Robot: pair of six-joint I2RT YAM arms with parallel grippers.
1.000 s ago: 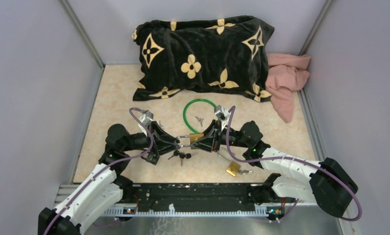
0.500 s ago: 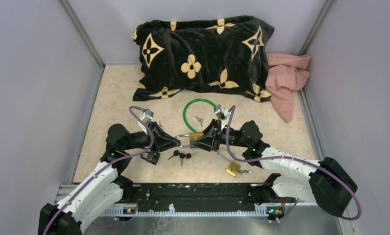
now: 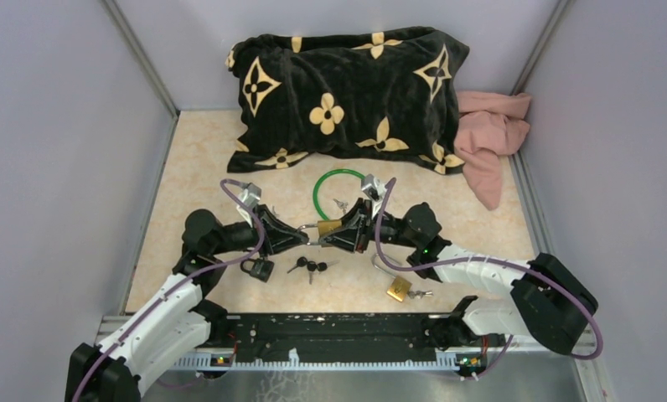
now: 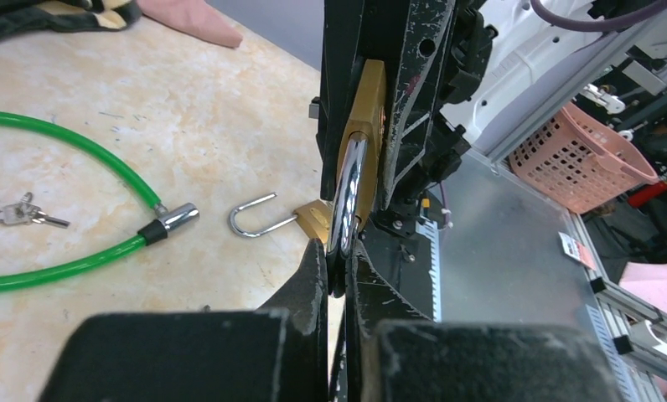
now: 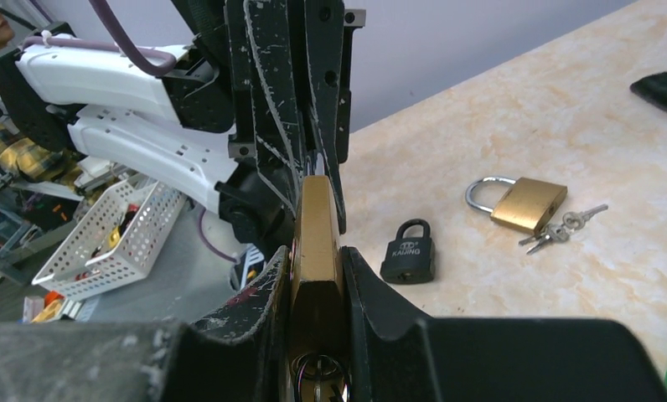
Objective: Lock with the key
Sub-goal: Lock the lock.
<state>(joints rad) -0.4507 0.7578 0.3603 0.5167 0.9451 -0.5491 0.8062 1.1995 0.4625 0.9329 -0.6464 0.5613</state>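
A brass padlock (image 3: 328,227) is held off the table between my two grippers. My left gripper (image 3: 312,239) is shut on its steel shackle (image 4: 347,197); the left wrist view shows the jaws pinching the shackle's bend. My right gripper (image 3: 342,235) is shut on the brass body (image 5: 315,243). A key ring (image 5: 317,373) shows at the body's keyhole end, between the right fingers (image 5: 372,285). I cannot tell whether the shackle is seated in the body.
A black padlock (image 3: 259,268) and black-headed keys (image 3: 311,267) lie below the left gripper. A second brass padlock (image 3: 399,289) with keys lies at the front right. A green cable lock (image 3: 330,194) encircles small keys (image 3: 340,204). A black pillow (image 3: 347,92) and pink cloth (image 3: 489,134) are at the back.
Both grippers with the brass padlock have shifted slightly toward the back and left. The black padlock, earlier partly under the left gripper, now lies uncovered.
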